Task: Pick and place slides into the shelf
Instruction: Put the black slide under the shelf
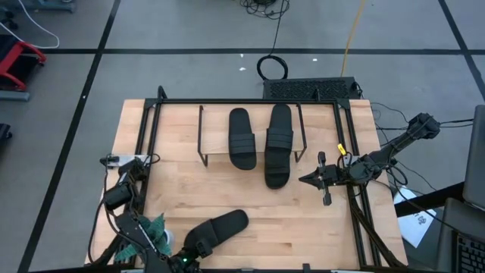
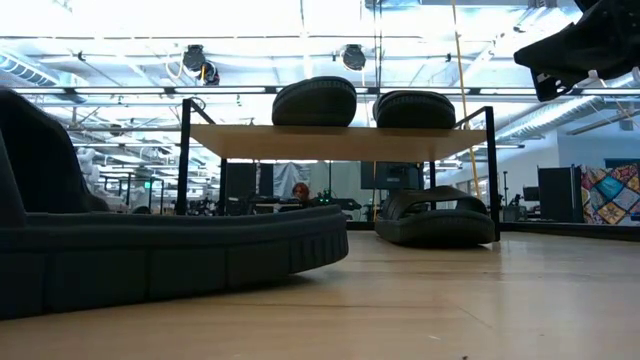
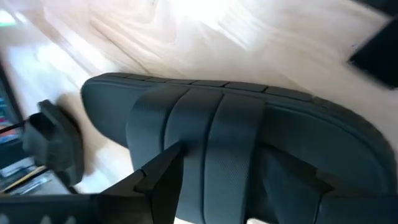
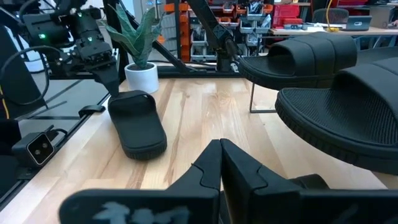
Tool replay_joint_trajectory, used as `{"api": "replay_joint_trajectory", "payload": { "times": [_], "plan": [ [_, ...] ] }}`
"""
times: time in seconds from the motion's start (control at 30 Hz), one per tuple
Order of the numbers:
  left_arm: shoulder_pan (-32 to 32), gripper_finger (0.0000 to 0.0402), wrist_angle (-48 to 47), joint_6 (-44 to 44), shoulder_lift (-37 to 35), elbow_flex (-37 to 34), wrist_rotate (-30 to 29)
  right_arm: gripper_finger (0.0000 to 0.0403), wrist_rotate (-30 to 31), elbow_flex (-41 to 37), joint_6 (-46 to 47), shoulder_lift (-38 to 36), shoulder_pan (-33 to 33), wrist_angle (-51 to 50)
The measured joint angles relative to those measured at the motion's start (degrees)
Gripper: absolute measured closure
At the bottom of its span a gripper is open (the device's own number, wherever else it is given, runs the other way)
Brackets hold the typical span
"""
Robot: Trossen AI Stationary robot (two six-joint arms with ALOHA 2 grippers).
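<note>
Place: a robotics lab or workshop hall
Floor: grey concrete [image 1: 189, 30] marked with black tape lines
Ceiling: exposed beams and hanging lamps [image 2: 195, 58]
Background: cluttered workbenches and red tool chests [image 4: 292, 11], monitors
Cabling: loose cables [image 1: 271, 67] across the floor

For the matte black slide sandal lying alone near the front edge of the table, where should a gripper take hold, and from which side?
Grip the wide ribbed strap of the lone black slide sandal, coming down from above. It lies sole-down and flat on the wooden tabletop, so the arched strap is the raised part fingers can close around. The left gripper already straddles that strap.
</note>
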Motion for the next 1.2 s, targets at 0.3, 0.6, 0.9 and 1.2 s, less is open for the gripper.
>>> {"api": "replay_joint_trajectory", "payload": {
  "times": [0.3,0.6,0.9,1.2],
  "plan": [
    [0.23,0.0193,1.31,0.22,0.26,-1.80,-6.63,0.0403,-0.04,0.00,0.02,0.02,0.00,-0.02],
    [0.27,0.0385,5.88,6.30,0.26,-1.71,-7.45,0.0403,-0.07,0.00,0.02,0.02,0.00,-0.04],
    [1.26,0.0401,8.61,12.05,0.28,1.21,-11.49,0.0403,-0.10,-0.30,-0.17,0.11,-0.02,0.22],
    [1.05,0.0401,5.30,12.65,0.28,10.23,-11.97,0.0403,-0.13,-8.04,-0.13,0.11,-0.02,8.89]
  ]
}}
